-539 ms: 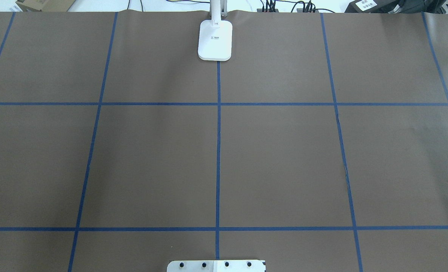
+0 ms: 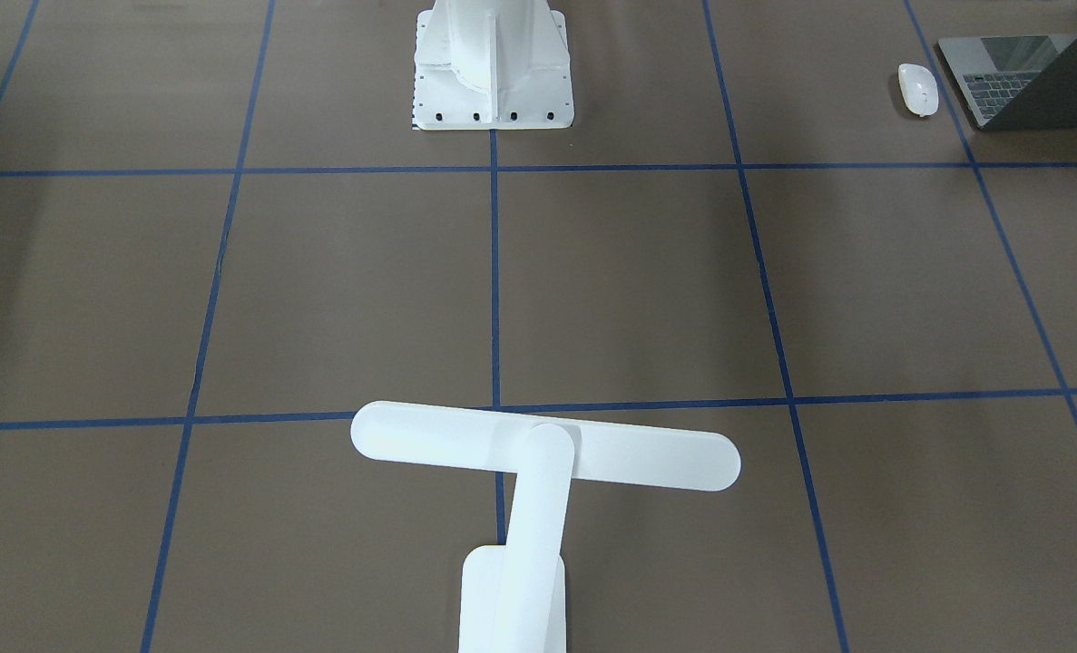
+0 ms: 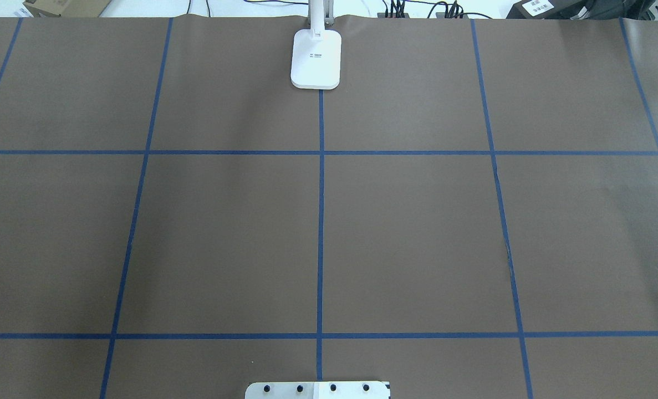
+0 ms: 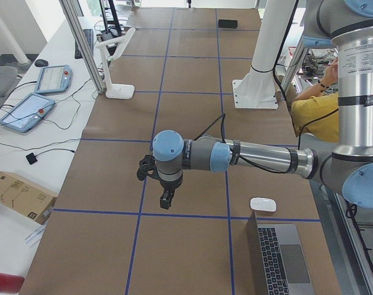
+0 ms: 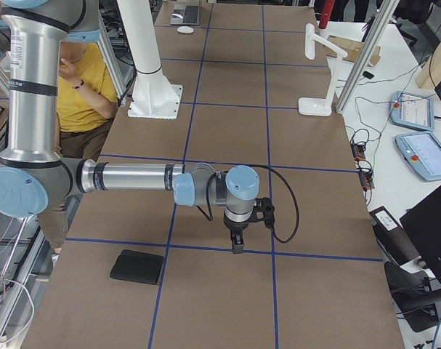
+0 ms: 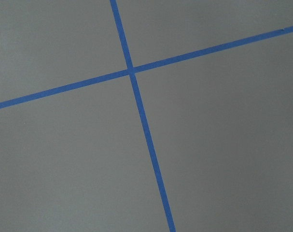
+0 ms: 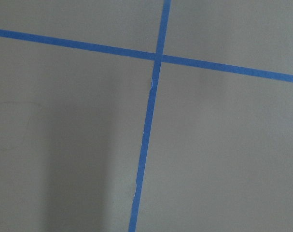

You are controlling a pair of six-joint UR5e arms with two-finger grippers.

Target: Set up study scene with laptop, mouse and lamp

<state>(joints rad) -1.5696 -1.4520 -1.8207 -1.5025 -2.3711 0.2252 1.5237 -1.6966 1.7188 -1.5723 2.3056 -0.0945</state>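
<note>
hanging point-down over the desk (image 3: pixel 223 238), left gripper (image 4: pixel 165 203) sits on the outstretched near arm in the exterior left view, forward of the pedestal (image 4: pixel 255 92) and on its robot-left side. it is seen only from the side, so can't tell if the jaws are parted or closed. it is above a blue tape line (image 4: pixel 143 184), apart from every object. left wrist view shows just brown paper and a tape cross.

right gripper (image 5: pixel 237 246) is the same on the pedestal's robot-right side: pointing down over the desk near a tape crossing, with a black cable looping off the wrist. jaw state can't be told from this side view either. right wrist view is also paper and a tape cross.

mouse (image 2: pixel 918 89) lies flat on the desk to the robot-left of the pedestal, well apart from it, and near the left gripper in the side view but not touching it. laptop (image 2: pixel 1028 77) is just beside the mouse, on the side away from the pedestal, lid up and keys showing.

black pad (image 5: pixel 138 267) lies flat on the pedestal's robot-right side.

lamp (image 2: pixel 538 453) stands straight across the desk from the pedestal on the centre tape line, base at the far edge, head bar raised and reaching back toward the pedestal.
</note>
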